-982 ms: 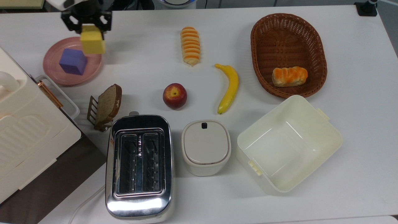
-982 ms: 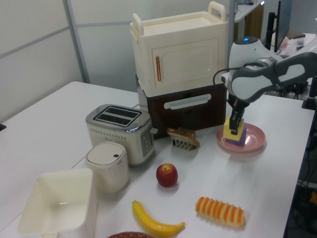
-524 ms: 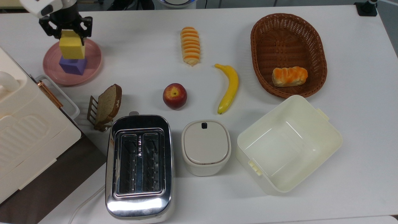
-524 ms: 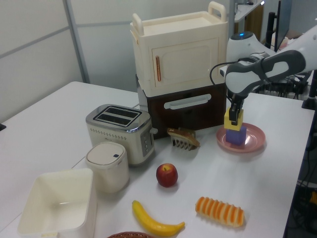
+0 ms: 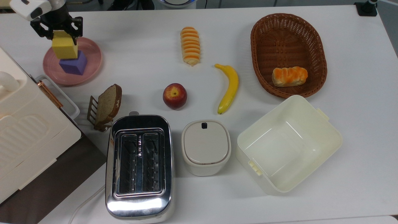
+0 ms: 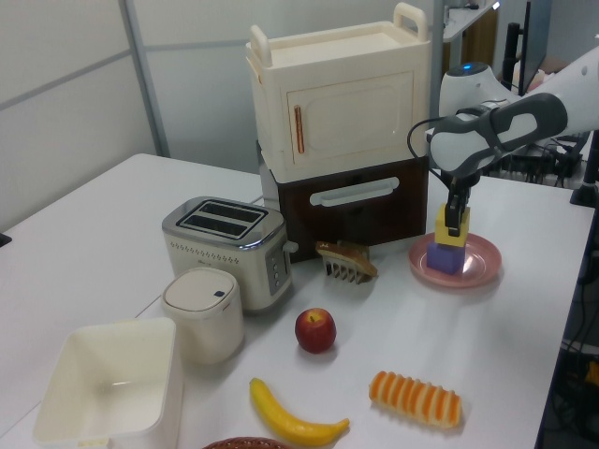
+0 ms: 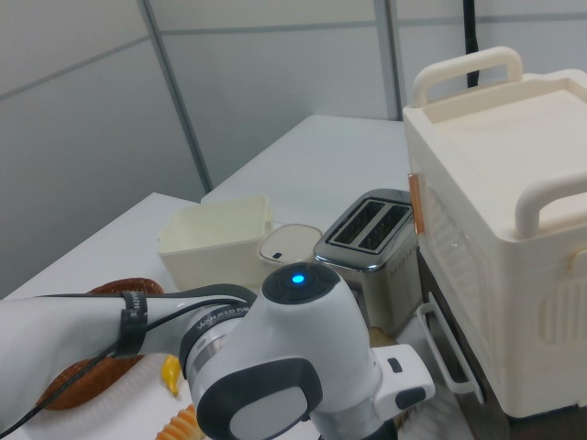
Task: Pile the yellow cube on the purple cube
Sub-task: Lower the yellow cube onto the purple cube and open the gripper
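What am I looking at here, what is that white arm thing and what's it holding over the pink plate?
It is a robot arm ending in a two-finger gripper. One picture looks straight down on the table, one looks from the side, and one sits close behind the arm's white body. The gripper holds the yellow cube, which looks set on, or just above, the purple cube on the pink plate. Also on the white table are a toaster, an apple, a banana, a basket holding a bread roll, and an open cream box.
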Available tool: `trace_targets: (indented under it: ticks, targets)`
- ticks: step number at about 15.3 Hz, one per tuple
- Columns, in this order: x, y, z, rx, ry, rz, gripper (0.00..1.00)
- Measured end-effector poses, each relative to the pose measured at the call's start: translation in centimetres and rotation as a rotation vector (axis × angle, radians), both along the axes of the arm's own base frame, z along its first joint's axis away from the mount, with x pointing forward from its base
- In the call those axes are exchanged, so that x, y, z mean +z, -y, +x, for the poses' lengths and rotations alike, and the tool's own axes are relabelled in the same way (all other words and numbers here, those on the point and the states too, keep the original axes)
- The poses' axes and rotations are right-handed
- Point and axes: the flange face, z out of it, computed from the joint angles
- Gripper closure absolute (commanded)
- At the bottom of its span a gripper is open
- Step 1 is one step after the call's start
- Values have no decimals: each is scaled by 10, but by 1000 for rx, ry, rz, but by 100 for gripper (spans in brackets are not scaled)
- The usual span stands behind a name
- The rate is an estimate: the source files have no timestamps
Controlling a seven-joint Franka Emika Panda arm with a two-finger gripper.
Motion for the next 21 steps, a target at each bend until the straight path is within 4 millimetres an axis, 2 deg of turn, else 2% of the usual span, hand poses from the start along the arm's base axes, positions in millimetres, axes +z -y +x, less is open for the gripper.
trace_targets:
  ticks: [6,10,11,12,14,15,16,21]
  targets:
    - [0,0,4,-61,53,78,73]
    - [-1,3,3,-58,52,77,69]
    - [-1,5,2,-60,52,76,63]
    - [-1,8,2,-64,50,73,51]
    - [-5,10,4,-65,44,71,14]
    - [-7,11,5,-65,40,70,11]
    - [-9,11,7,-65,36,68,2]
    - [-13,13,10,-65,28,65,0]
